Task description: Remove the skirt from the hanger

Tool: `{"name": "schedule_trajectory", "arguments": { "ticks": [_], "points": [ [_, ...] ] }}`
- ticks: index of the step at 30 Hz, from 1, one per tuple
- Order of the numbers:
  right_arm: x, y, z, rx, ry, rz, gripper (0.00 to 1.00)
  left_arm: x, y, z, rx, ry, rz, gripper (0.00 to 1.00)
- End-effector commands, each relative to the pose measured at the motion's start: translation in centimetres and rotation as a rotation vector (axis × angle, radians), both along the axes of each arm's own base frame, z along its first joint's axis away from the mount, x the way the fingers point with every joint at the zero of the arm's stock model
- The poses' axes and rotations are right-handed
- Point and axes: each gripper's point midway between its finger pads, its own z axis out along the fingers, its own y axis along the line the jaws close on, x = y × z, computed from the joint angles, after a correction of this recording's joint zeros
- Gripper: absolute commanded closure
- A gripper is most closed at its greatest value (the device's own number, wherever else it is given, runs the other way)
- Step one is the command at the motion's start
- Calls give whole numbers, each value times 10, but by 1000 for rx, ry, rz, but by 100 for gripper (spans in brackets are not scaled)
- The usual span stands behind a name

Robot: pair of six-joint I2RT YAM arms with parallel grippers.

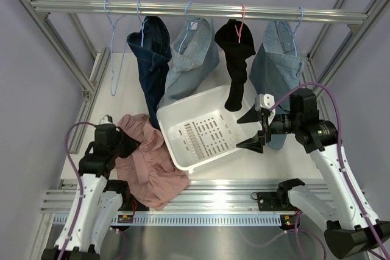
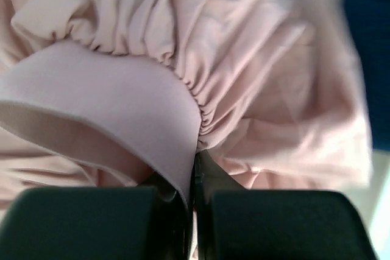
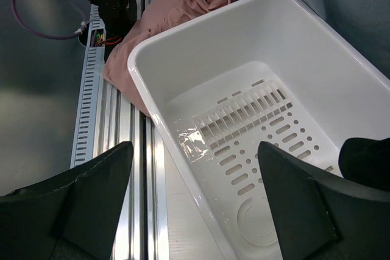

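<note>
Your left gripper (image 2: 194, 172) clenched the gathered pink skirt (image 2: 256, 89) at its smooth waistband (image 2: 109, 108); your right gripper (image 3: 195, 150) gaped over the perforated bin (image 3: 201, 47).

the top external view looks down from above and behind the arm bases, facing the hanging rail (image 1: 195, 10) at the far side, and takes in the whole table (image 1: 128, 83). the left wrist view sits pressed up close to the pink skirt (image 2: 256, 89), which nearly fills it, with the left arm's jaws at the bottom edge. the right wrist view looks down and toward the left arm from just above the white bin (image 3: 201, 47), with the right arm's jaws at the bottom corners. it shares the bin, the skirt and the front rail (image 3: 137, 168) with the overhead view.
</note>
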Motion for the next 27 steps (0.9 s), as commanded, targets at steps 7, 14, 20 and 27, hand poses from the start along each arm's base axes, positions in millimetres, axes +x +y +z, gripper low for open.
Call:
{"name": "schedule_trajectory", "arguments": {
  "ticks": [7,14,20,27],
  "points": [
    [-1,-1,5,16,-23,5,9,-28,19,195,172,-691,-44,100],
    [4,-1,2,8,-12,-7,8,-76,-25,321,52,-1148,-274,100],
    [9,-3,1,0,-17,-32,8,-95,-69,397,-101,-1270,-544,100],
    [22,-7,0,-11,-17,-89,8,-95,-82,490,-229,-1412,-630,100]
  ]
}}
